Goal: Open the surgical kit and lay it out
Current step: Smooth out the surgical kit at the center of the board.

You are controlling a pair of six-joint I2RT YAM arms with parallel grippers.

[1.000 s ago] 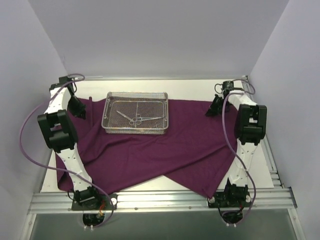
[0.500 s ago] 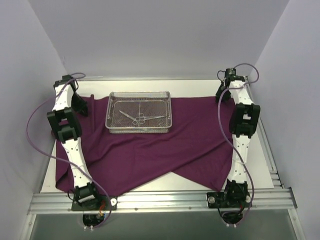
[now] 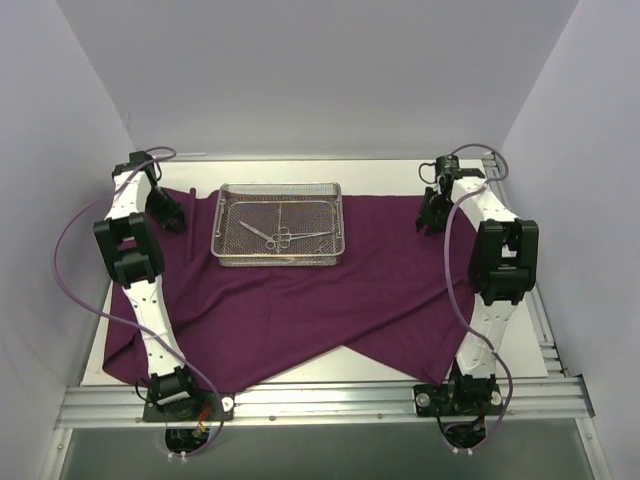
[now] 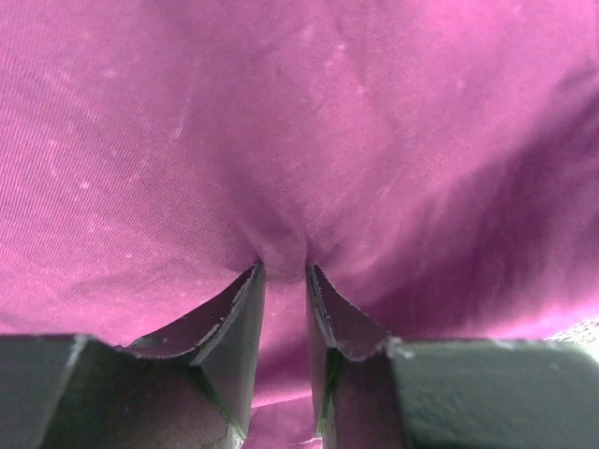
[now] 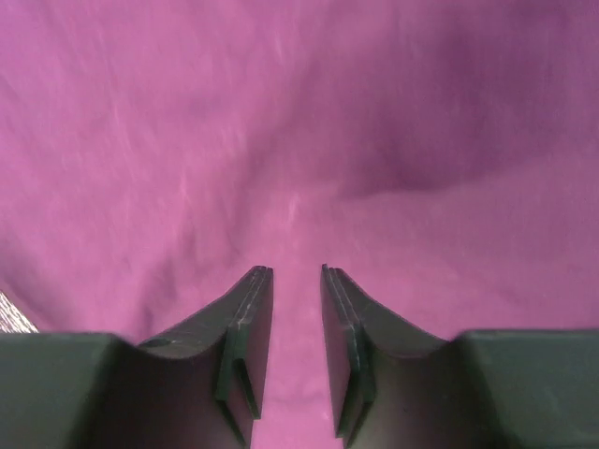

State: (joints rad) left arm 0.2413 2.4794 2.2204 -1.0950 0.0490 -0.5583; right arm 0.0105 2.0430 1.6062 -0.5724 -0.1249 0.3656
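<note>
The dark purple cloth wrap [image 3: 300, 300] lies spread over the table. The silver wire-mesh tray [image 3: 279, 238] stands on its far middle part, with thin ring-handled instruments [image 3: 283, 237] lying inside. My left gripper [image 3: 172, 213] is at the cloth's far left corner. In the left wrist view the left gripper [image 4: 284, 271] has its jaws nearly together with a fold of cloth [image 4: 281, 238] bunched between the tips. My right gripper [image 3: 431, 217] is low over the cloth's far right part. In the right wrist view the right gripper [image 5: 296, 271] has its jaws a little apart, and the cloth [image 5: 299, 168] lies flat beyond them.
Pale walls close in the table on the left, back and right. The metal rail [image 3: 320, 400] with both arm bases runs along the near edge. The cloth's near edge has a notch [image 3: 345, 350] where bare table shows.
Both grippers moved a little at the far corners with the cloth, and the tray shifted slightly back and right. Since then the right gripper has come nearer and inward over the cloth.
</note>
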